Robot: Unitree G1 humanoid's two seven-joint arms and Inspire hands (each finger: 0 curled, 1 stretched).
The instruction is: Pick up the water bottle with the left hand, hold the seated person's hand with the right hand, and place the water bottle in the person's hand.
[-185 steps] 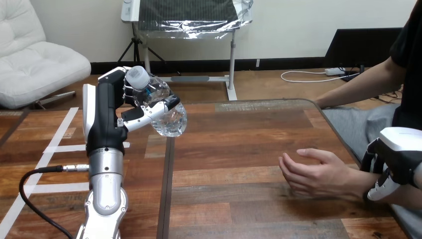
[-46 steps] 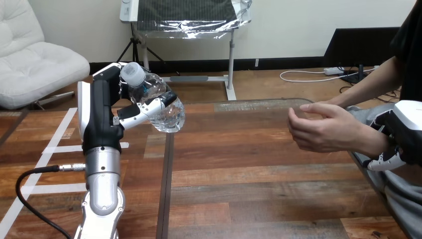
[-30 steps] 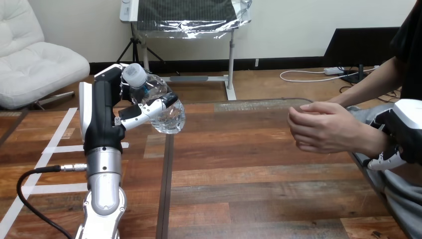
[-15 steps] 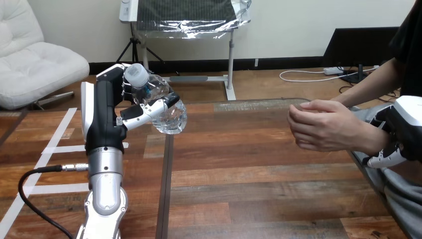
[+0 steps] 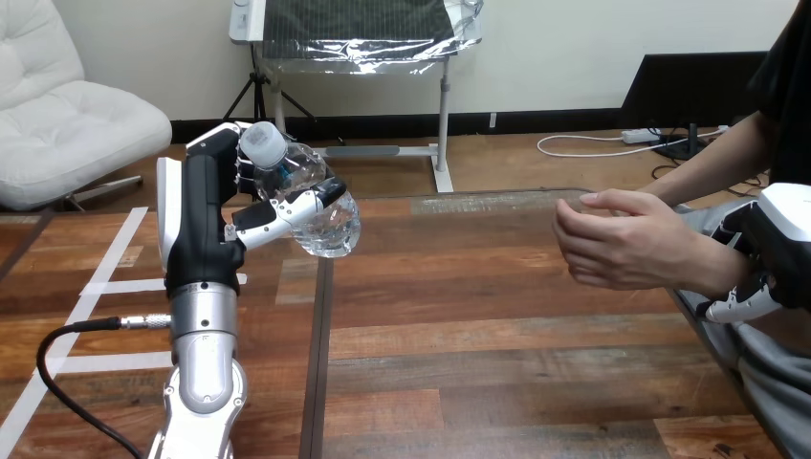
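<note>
Table (image 5: 459, 316): dark wood planks. One dark seam runs front-to-back, passing under the spot where the L hand (image 5: 203, 225) holds its load. White tape (image 5: 115, 285) strips lie on the wood on the outer side of the L forearm (image 5: 203, 349), which stands approx upright, silver.

Vs 6 s ago: the person's hand (image 5: 626, 244) lay low on the wood then. Now it's up off the table, w/ the R hand (image 5: 777, 253) up alongside at the wrist (image 5: 712, 273). L hand + bottle (image 5: 311, 201) are in approx the same spot throughout. No real change over the last half sec.

Bottle: clear plastic, crinkly, w/ a white cap (image 5: 263, 143) and a bit of blue near the neck. It's tilted, cap up by the L fingertips, base lower and further to the inner side of the palm. It sits in the air above the table, not touching it. L hand is grasping it: thumb (image 5: 282, 212) wrapped across the front of the body, fingers behind the neck end.

R hand: white shell on the outer side of the wrist, fingers (image 5: 734, 308) curled under it, so it's clasping the wrist. The person's hand sticks out from the R hand toward the L side, cupped, fingers bent, open side facing the bottle. Bottle + person's hand are well apart, w/ bare table between the two robot hands.
</note>
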